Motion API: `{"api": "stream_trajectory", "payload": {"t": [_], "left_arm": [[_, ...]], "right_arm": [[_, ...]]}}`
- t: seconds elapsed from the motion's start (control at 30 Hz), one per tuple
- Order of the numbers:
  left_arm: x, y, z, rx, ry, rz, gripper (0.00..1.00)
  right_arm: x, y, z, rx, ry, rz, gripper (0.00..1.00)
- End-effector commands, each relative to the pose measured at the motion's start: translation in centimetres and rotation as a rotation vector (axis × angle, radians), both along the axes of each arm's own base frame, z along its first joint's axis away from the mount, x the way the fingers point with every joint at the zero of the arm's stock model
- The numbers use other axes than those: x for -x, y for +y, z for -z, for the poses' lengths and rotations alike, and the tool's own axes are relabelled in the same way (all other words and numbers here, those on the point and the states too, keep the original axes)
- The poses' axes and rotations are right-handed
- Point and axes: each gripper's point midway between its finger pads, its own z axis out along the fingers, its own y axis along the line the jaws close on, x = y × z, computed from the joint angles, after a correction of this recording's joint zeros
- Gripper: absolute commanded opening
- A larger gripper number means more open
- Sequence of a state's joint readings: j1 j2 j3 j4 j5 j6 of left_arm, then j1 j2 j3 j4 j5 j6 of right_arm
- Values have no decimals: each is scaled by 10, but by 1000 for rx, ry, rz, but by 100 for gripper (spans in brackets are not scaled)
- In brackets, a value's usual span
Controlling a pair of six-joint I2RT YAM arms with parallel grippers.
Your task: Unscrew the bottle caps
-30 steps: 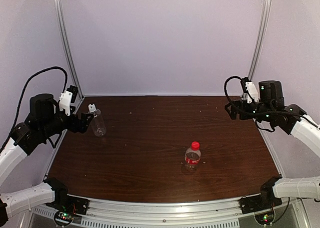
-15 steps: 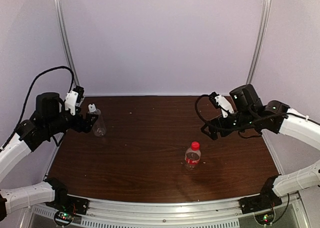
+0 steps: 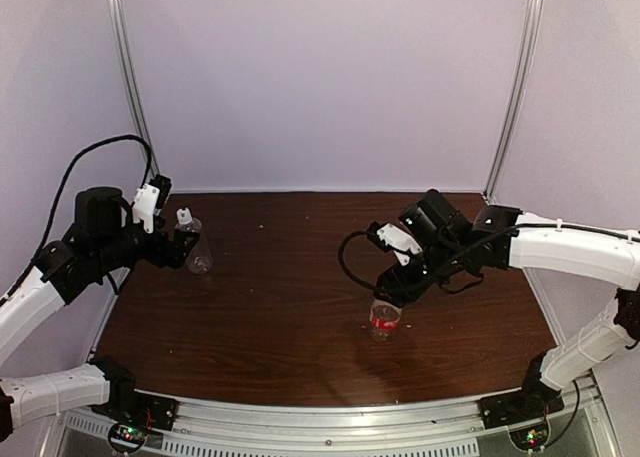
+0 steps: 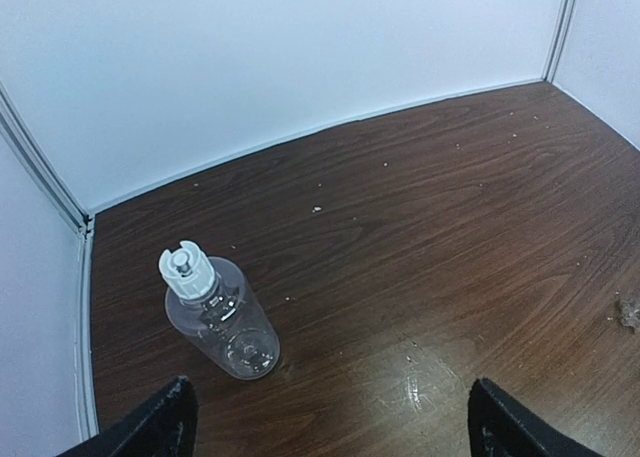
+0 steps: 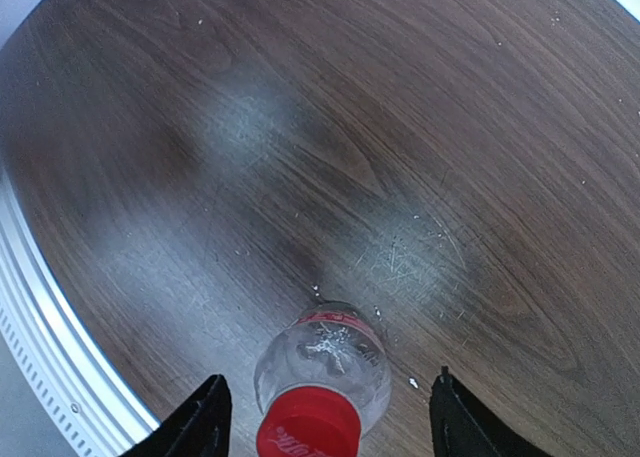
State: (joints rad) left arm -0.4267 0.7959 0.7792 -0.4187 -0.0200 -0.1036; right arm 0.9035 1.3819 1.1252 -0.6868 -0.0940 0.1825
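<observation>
The shorter bottle (image 3: 384, 323) with a red label band stands right of centre on the brown table. My right gripper (image 3: 392, 295) hangs open just above it and hides its cap in the top view. In the right wrist view the red cap (image 5: 308, 429) and the bottle (image 5: 330, 352) sit between the spread fingers of the right gripper (image 5: 329, 379), nearer the left one. The taller plain bottle (image 3: 198, 251) with its white cap (image 3: 184, 216) stands at the far left. My left gripper (image 3: 178, 244) is open just left of it. In the left wrist view the bottle (image 4: 228, 329) and white cap (image 4: 187, 271) lie ahead of the left finger of that gripper (image 4: 330, 385).
The brown table (image 3: 290, 287) is closed in by white walls behind and at the sides, with metal posts (image 3: 128, 87) in the back corners. A metal rail (image 3: 330, 417) runs along the near edge and also shows in the right wrist view (image 5: 40, 327).
My right arm has swung in from the back right and come down over the red-capped bottle. My left gripper has edged a little toward the plain bottle. Both bottles stand where they were.
</observation>
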Motion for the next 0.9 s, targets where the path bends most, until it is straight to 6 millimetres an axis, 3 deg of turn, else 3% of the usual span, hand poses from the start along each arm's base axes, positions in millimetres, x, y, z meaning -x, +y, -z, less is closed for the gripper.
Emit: {"api": "stream_trajectory", "payload": {"t": [0.0,0.23,0.5,0.7,0.87], "left_arm": [[-2,-6,-10,39,-36,17,95],[-2,-7,-9,45,-34,16,95],[-2,-14,-14,58,-33,43,95],[0,-27,-28,92,-61,85,94],[9,-65,-31,103,-61,230,93]], "right_arm": [[5,6,4,14,27,-30,64],[11,10,15,35,56,-53,48],[11,11,2,24,41,-56,26],[9,13,-20,-6,-1,-62,17],[2,21,-58,-49,-74,-101,13]]}}
